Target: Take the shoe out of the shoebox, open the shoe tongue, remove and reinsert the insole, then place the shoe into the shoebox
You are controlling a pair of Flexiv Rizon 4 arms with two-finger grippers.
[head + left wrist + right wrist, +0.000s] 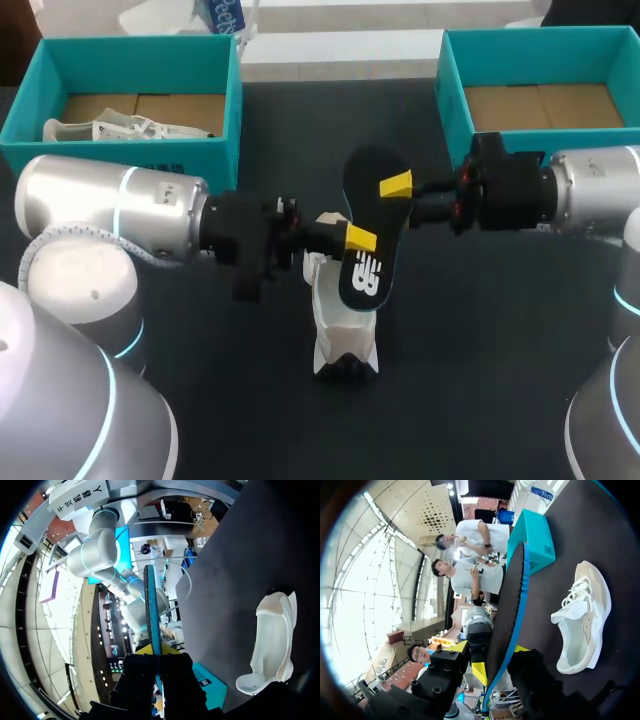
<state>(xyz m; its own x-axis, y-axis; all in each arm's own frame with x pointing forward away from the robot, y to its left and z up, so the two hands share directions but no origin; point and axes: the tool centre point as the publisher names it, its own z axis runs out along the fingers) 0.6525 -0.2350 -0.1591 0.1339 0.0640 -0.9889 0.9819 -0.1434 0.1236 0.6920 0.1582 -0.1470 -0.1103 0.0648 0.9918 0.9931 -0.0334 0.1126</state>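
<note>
A black insole [372, 270] with a blue edge hangs above the middle of the table, over a white shoe [340, 320] that lies on the dark tabletop. My left gripper [355, 238] is shut on the insole's near part. In the left wrist view the insole [151, 600] stands edge-on between that gripper's [156, 662] fingers, with the shoe [272, 635] off to the side. My right gripper [400, 187] is at the insole's far end. In the right wrist view the insole [512, 595] runs between my right gripper's [489, 650] spread fingers, one still apart from it. The shoe [582, 615] lies beyond.
A teal shoebox [120, 48] at the back left holds another white shoe [110, 128]. A second teal shoebox [540, 38] at the back right shows only its cardboard floor. Dark tabletop lies bare around the shoe and toward the front.
</note>
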